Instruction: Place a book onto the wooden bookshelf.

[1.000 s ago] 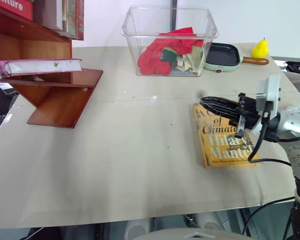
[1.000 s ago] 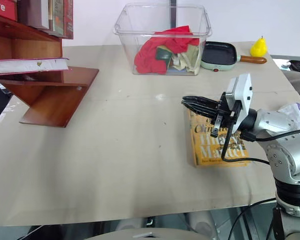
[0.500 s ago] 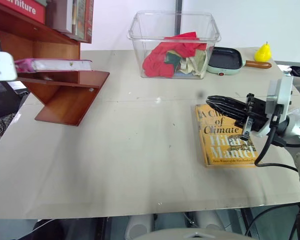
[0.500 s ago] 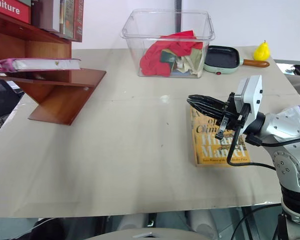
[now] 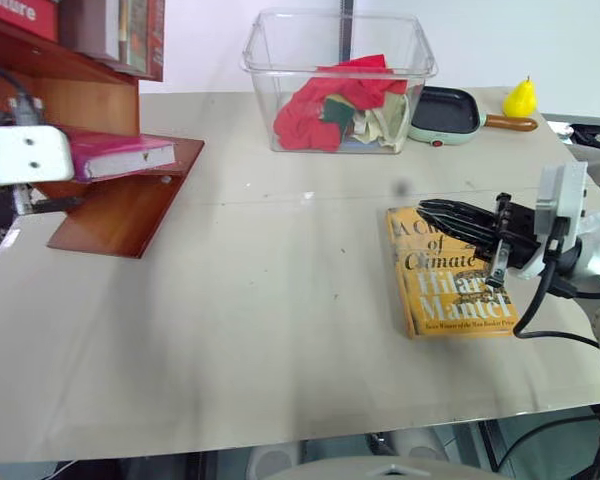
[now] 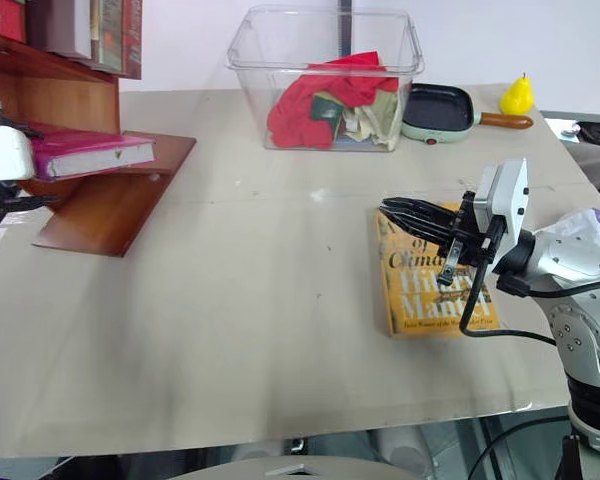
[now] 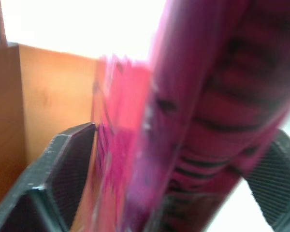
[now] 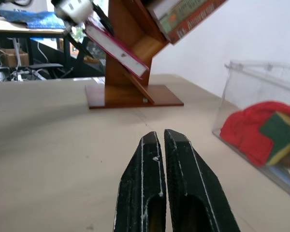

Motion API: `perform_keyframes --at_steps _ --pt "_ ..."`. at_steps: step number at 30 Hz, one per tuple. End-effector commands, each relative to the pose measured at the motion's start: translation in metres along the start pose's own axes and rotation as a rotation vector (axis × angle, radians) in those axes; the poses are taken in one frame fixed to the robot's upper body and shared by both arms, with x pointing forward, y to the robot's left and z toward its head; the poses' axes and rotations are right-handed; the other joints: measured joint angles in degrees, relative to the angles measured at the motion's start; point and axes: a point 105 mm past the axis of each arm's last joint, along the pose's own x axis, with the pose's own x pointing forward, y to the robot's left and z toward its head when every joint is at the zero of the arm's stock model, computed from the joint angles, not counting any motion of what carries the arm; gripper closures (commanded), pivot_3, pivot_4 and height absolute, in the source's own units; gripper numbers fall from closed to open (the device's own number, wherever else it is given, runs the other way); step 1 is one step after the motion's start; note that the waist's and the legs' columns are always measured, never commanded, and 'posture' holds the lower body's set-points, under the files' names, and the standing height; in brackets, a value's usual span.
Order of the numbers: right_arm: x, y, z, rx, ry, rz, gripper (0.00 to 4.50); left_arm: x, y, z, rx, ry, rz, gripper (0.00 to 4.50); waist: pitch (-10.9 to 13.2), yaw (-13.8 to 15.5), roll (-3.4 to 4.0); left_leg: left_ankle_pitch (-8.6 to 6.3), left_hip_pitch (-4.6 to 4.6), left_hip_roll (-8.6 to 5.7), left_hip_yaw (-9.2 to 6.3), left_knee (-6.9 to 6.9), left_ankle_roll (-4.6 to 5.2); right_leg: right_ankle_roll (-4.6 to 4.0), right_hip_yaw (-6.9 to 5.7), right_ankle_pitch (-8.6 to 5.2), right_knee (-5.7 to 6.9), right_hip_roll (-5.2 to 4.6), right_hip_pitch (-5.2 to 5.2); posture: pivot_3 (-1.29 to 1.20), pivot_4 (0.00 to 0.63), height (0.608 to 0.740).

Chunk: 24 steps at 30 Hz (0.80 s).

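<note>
At the left edge of the table (image 5: 230,330) stood the bookshelf (image 5: 130,205), its angled base on the tabletop, with red books (image 5: 130,30) upright on its upper board. The pink book (image 6: 85,155) lay tilted on the slanted lower board, page edges facing the table's middle. The left gripper (image 7: 169,193) was at the book's outer end; in the left wrist view its fingers (image 7: 67,164) stood wide apart on either side of the book, and whether they still pressed it could not be told.

At the far edge, near the middle, sat a clear bin (image 5: 340,80) of red and pale cloths. Just right of it lay a small pan (image 5: 448,112), and beyond that a yellow pear (image 5: 520,97) near the far right corner.

Toward the right edge a yellow book (image 5: 448,272) lay flat. The right gripper (image 8: 163,140) hovered over it, fingers pressed together and holding nothing, pointing toward the shelf.
</note>
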Motion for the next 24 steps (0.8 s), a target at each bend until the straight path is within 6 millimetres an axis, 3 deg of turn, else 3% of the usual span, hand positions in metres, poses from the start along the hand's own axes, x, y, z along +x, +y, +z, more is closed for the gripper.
perform_keyframes --at_steps 1,5,7,11,14,18,20,24 --pt "-0.003 -0.004 0.003 -0.025 -0.004 0.0 4.5 -0.047 -0.007 0.063 -0.175 -0.345 -0.023 0.12 0.0 -0.2 -0.05 0.0 -0.37 0.03 -0.08 0.05 -0.01 0.01 -0.11 0.0 0.0 -0.02 -0.33 0.0 0.15 0.74" --pt "0.001 -0.011 0.007 -0.03 -0.019 0.011 4.5 -0.053 -0.064 0.12 -0.426 -0.6 -0.337 0.12 0.0 -0.3 -0.01 -0.01 -0.47 -0.05 -0.23 0.04 -0.02 0.09 -0.19 -0.07 -0.02 -0.06 -0.36 0.0 0.15 0.74" --pt "0.003 -0.012 0.011 -0.035 -0.034 0.016 4.5 -0.042 -0.089 0.134 -0.488 -0.65 -0.442 0.12 0.1 -0.3 0.04 -0.01 -0.35 -0.1 -0.27 0.05 -0.02 0.11 -0.18 -0.08 0.02 -0.07 -0.28 0.0 0.15 0.74" --pt "0.007 -0.006 0.025 -0.032 -0.083 0.033 4.5 -0.003 -0.126 0.142 -0.578 -0.708 -0.475 0.12 0.1 -0.3 0.11 0.01 0.1 -0.08 -0.36 0.08 -0.01 0.11 -0.15 -0.08 0.12 0.08 0.11 0.0 0.15 0.74" --pt "0.015 0.004 0.032 -0.018 -0.117 0.051 4.5 0.038 -0.144 0.128 -0.681 -0.695 -0.371 0.12 0.1 -0.3 0.03 0.01 0.79 -0.05 -0.39 0.03 -0.01 -0.05 -0.12 -0.22 0.1 0.17 0.71 0.0 0.15 0.74" --pt "0.024 0.015 0.037 -0.007 -0.136 0.058 4.5 0.075 -0.148 0.121 -0.74 -0.694 -0.218 0.12 0.0 -0.2 -0.26 0.03 0.88 -0.06 -0.34 0.04 -0.05 -0.28 -0.03 -0.1 0.13 0.18 0.76 0.0 0.15 0.74" --pt "0.03 0.021 0.039 0.004 -0.151 0.055 4.5 0.097 -0.145 0.124 -0.8 -0.721 -0.127 0.12 -0.2 0.4 0.17 0.04 0.9 -0.15 -0.29 0.06 -0.07 -0.29 0.02 -0.11 0.04 0.09 0.82 0.0 0.15 0.74" --pt "0.034 0.027 0.035 0.023 -0.138 0.025 4.5 0.121 -0.137 0.133 -0.857 -0.798 -0.009 0.12 -0.3 1.0 -0.1 0.04 0.8 -0.18 -0.34 0.12 -0.07 -0.08 0.03 0.03 -0.01 0.11 0.88 0.0 0.15 0.74"
